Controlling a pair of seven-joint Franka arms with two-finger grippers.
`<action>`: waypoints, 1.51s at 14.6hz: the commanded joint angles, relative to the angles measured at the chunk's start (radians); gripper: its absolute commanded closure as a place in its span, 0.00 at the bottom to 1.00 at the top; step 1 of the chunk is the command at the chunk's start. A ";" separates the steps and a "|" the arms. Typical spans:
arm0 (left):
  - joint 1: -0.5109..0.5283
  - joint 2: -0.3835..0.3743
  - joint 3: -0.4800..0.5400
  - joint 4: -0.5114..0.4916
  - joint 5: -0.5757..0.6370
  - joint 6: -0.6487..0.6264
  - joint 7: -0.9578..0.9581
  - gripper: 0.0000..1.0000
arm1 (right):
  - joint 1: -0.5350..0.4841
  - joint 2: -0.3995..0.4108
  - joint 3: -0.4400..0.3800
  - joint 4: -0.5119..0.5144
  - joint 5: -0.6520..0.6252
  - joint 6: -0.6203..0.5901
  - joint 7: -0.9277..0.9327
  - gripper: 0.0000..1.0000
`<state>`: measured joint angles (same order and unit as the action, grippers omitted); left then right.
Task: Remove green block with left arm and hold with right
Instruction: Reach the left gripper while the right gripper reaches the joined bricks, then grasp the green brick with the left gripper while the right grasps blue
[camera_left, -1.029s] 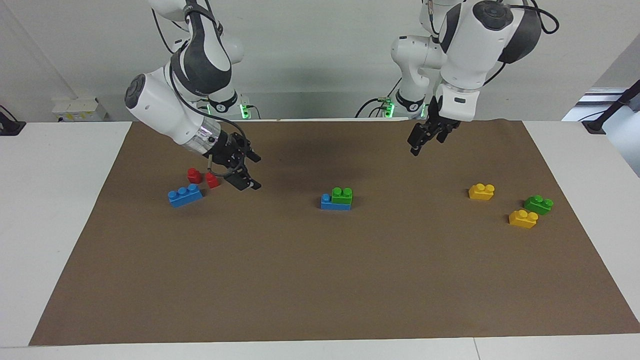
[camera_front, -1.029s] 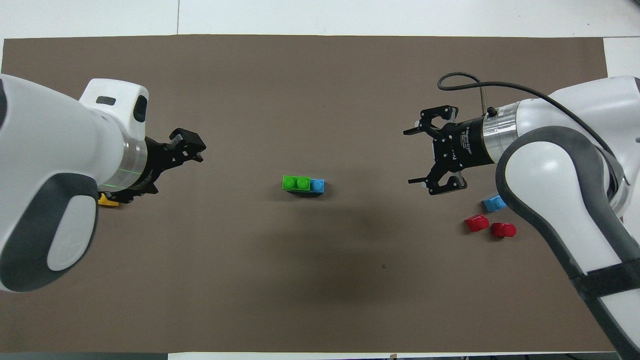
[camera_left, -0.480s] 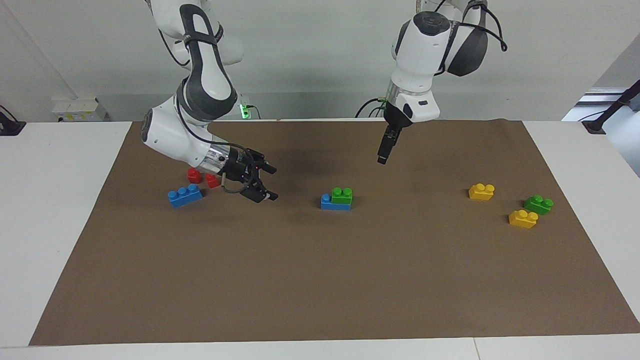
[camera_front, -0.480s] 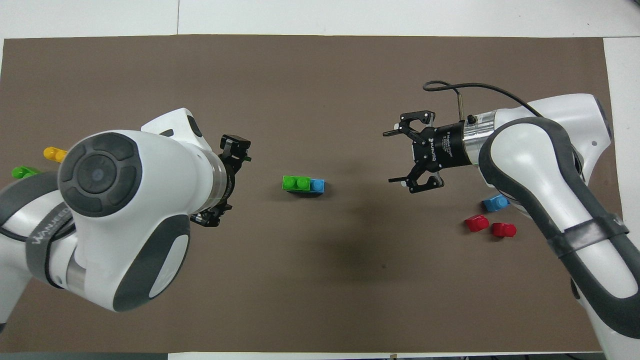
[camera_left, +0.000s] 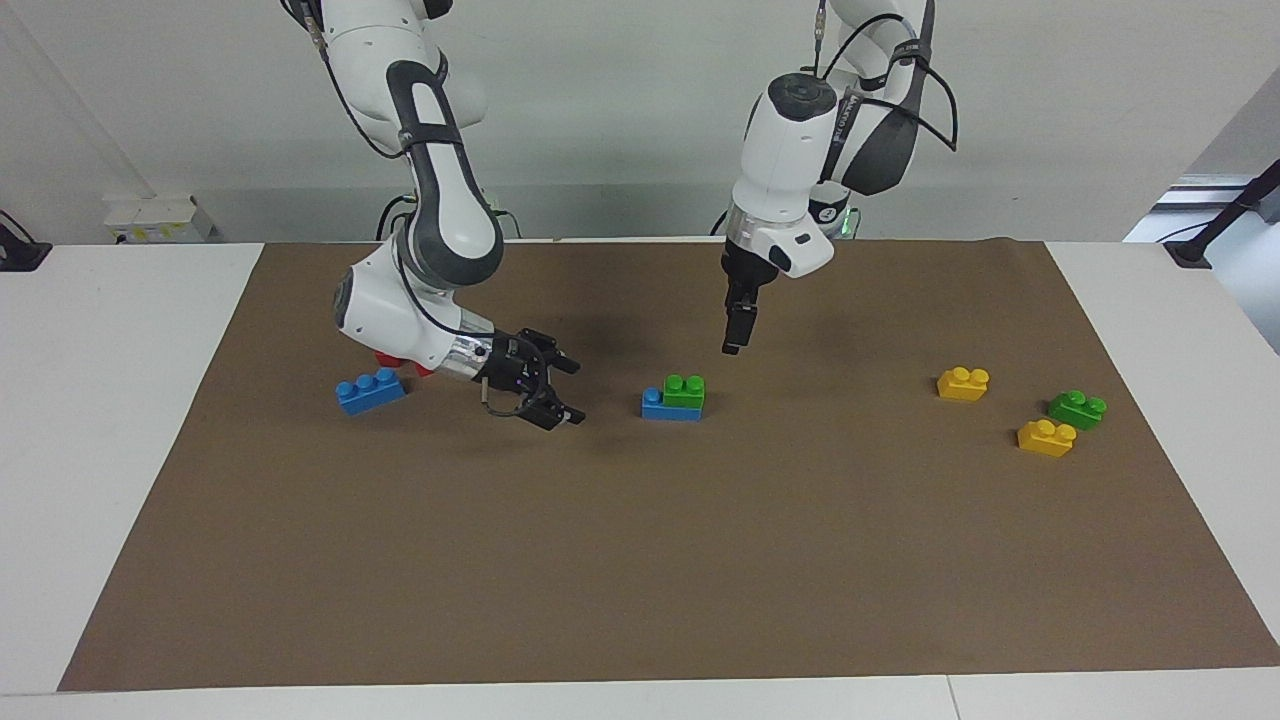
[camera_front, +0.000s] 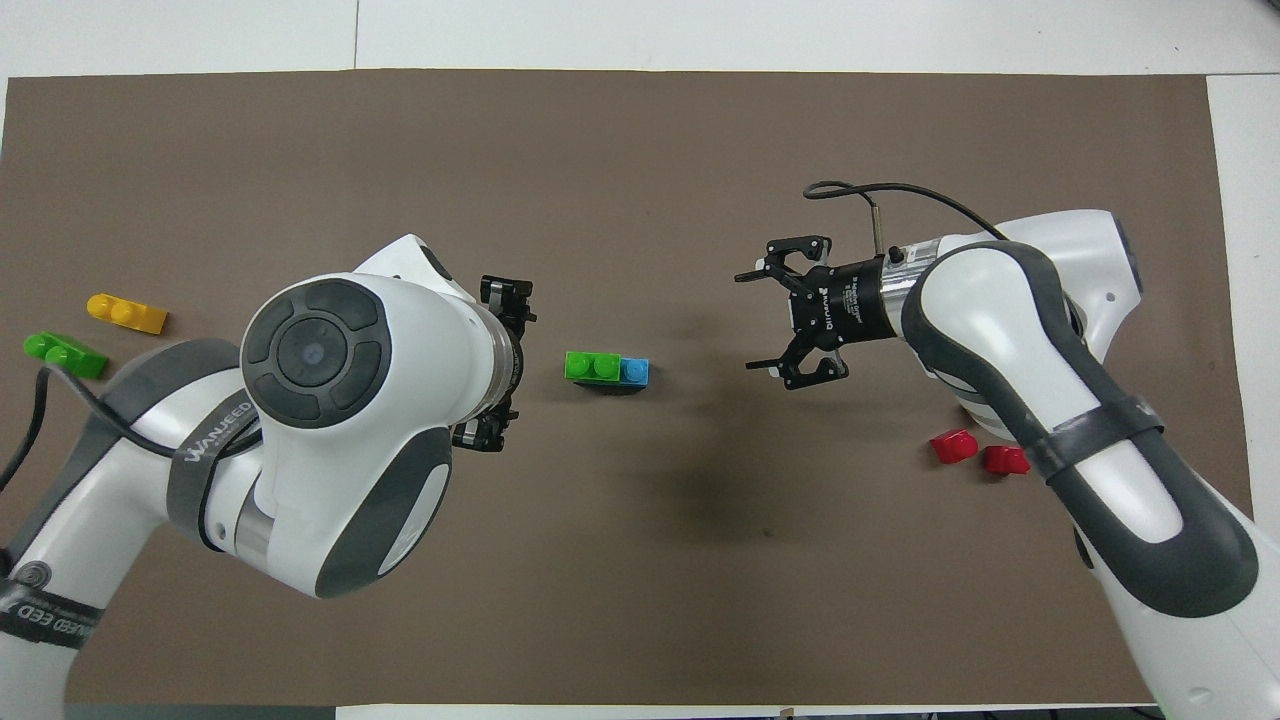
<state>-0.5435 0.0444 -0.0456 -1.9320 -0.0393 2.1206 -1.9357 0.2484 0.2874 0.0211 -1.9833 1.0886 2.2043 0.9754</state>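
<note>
A green block (camera_left: 685, 390) sits stacked on a longer blue brick (camera_left: 668, 407) in the middle of the brown mat; the stack also shows in the overhead view (camera_front: 591, 366). My right gripper (camera_left: 572, 392) is open and empty, low over the mat beside the stack toward the right arm's end; its jaws face the stack with a gap between (camera_front: 750, 322). My left gripper (camera_left: 732, 345) points down, in the air over the mat just off the stack toward the left arm's end. In the overhead view its wrist hides most of it. A second green block (camera_left: 1077, 408) lies toward the left arm's end.
Two yellow bricks (camera_left: 963, 383) (camera_left: 1046, 438) lie by the second green block (camera_front: 65, 353). A loose blue three-stud brick (camera_left: 370, 391) and two red pieces (camera_front: 953, 446) (camera_front: 1006, 460) lie under the right arm. The mat's edge (camera_left: 640, 680) borders white table.
Both grippers have moved in toward the stack in the middle. The left gripper has also come lower. The blocks have not moved.
</note>
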 joint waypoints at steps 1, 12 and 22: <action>-0.042 0.044 0.018 -0.005 0.001 0.044 -0.089 0.00 | 0.020 0.010 -0.001 -0.019 0.065 0.046 -0.063 0.00; -0.067 0.143 0.018 -0.004 0.056 0.097 -0.232 0.00 | 0.143 0.079 -0.001 -0.019 0.189 0.192 -0.072 0.00; -0.082 0.239 0.020 0.002 0.117 0.174 -0.305 0.00 | 0.232 0.082 -0.001 -0.043 0.191 0.278 0.045 0.00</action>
<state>-0.6078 0.2671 -0.0426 -1.9313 0.0515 2.2670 -2.2142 0.4675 0.3729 0.0210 -2.0057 1.2447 2.4571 1.0194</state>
